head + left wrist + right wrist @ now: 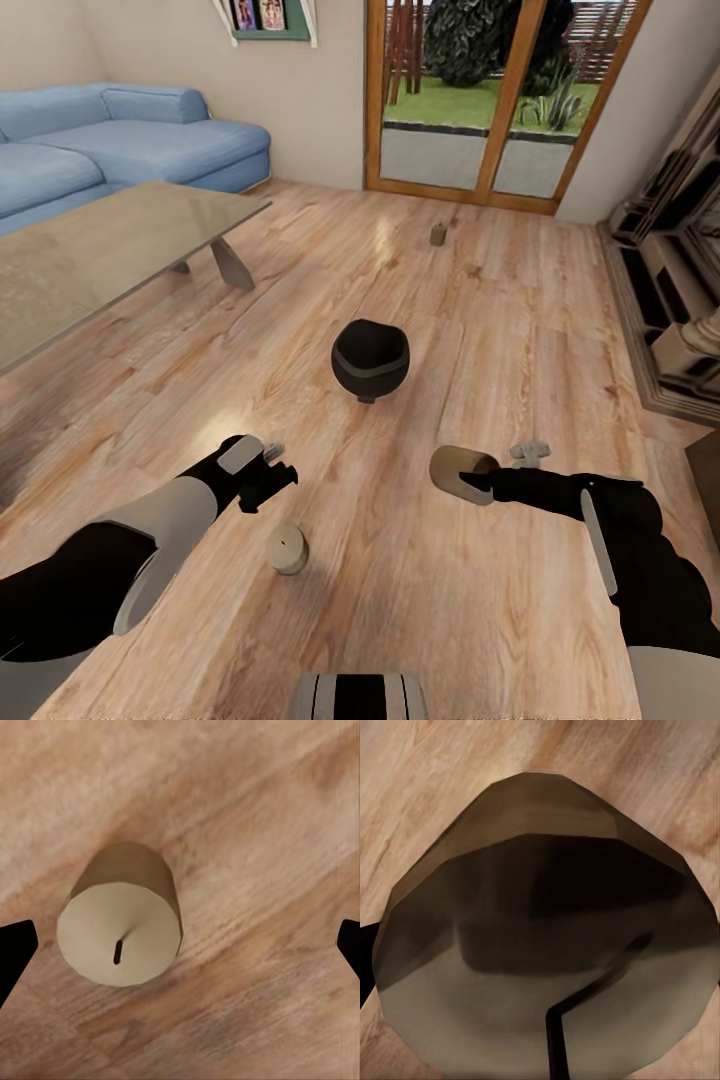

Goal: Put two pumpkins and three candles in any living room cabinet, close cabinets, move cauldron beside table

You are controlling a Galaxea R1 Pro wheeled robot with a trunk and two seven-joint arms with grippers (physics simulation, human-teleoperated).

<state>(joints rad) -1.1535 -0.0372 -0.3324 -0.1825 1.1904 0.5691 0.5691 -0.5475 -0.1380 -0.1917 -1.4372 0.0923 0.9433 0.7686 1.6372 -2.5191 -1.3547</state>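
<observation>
Landmark: the cauldron (370, 360), black, standing upright on the wooden floor (480, 620) mid-room.

Left claw (268, 478) hangs nearer the robot than the cauldron and to its left, pointing down. Left wrist view: its two dark fingertips (15, 952) sit wide apart at the frame edges, nothing between them but floor and a candle (120, 924). That candle (287, 549) stands upright on the floor, wick up, just on the robot's side of the left claw, not touched.

Right claw (478, 484) is nearer the robot than the cauldron and to its right. It holds a second candle (458, 470), tilted off the floor, clamped at one end. Right wrist view: this candle (540, 937) sits very close to the lens, wick (556, 1035) visible.

Third candle (438, 234) stands on the floor well beyond the cauldron, near the glass doors (490, 95).

Glass-topped counter (90, 260) lies to the cauldron's left, well apart from it. Blue sofa (120, 140) lies beyond the counter. Ornate fireplace (675, 280) stands to the cauldron's right.
</observation>
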